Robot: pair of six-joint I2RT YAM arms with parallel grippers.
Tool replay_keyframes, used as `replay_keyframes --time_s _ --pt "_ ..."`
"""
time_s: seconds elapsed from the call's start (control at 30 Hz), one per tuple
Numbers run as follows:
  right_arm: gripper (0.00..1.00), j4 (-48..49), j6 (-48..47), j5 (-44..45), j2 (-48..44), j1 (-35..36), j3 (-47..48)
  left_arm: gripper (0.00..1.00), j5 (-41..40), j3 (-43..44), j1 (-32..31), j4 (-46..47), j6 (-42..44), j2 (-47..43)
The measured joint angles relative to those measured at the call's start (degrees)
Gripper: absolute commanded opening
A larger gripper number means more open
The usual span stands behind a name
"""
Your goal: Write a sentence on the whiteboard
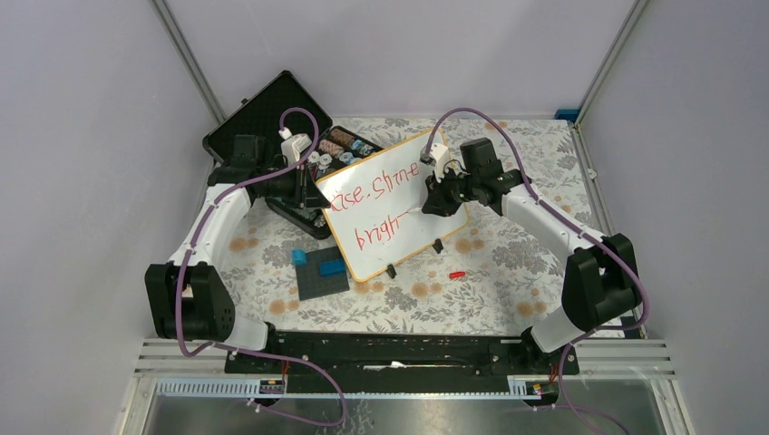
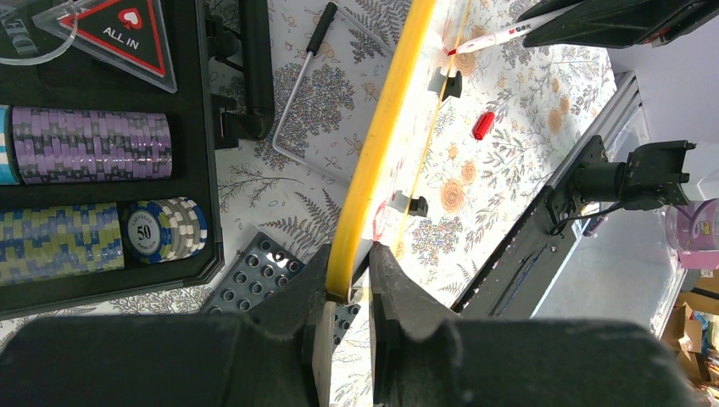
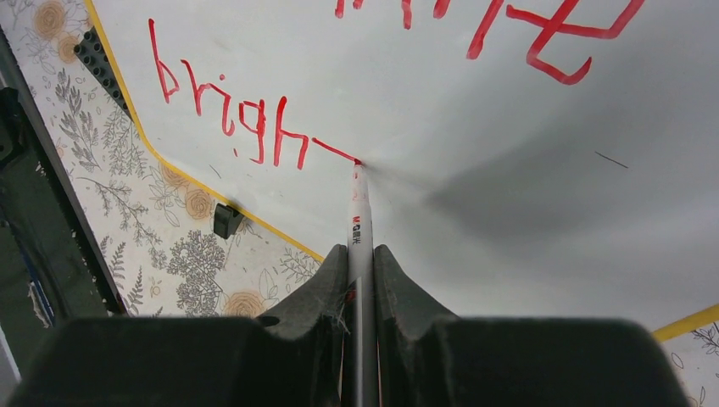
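The whiteboard [image 1: 408, 195] stands tilted on its two black feet mid-table. The red sentence [image 1: 376, 195] reads "rise shine" above "brigh" with a stroke starting the last letter. My left gripper [image 1: 313, 190] is shut on the board's left frame edge [image 2: 373, 161]. My right gripper [image 1: 433, 201] is shut on a white marker [image 3: 359, 222]; its red tip touches the board at the end of a short red line after "brigh" [image 3: 229, 114]. The marker also shows in the left wrist view [image 2: 500, 36].
An open black case of poker chips [image 1: 299, 145] sits behind the board's left end. A dark grey plate with blue blocks [image 1: 322, 272] lies in front of it. A red marker cap [image 1: 457, 274] lies on the floral cloth right of the feet.
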Motion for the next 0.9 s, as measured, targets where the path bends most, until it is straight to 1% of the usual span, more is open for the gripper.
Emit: replay_keyframes --time_s 0.3,0.5,0.67,0.9 --pt "0.0 -0.02 -0.11 -2.58 -0.81 0.0 0.04 0.0 0.0 0.0 -0.02 0.0 0.0 0.0" --pt "0.0 -0.13 -0.04 -3.1 -0.79 0.0 1.97 0.0 0.0 0.0 -0.02 -0.02 0.0 0.0" --pt "0.0 0.07 0.07 -3.69 0.28 0.02 4.04 0.0 0.0 0.0 -0.02 0.0 0.02 0.0" --pt "0.0 0.0 0.26 -3.89 2.08 0.02 4.35 0.0 0.0 0.0 -0.04 -0.02 0.07 0.0"
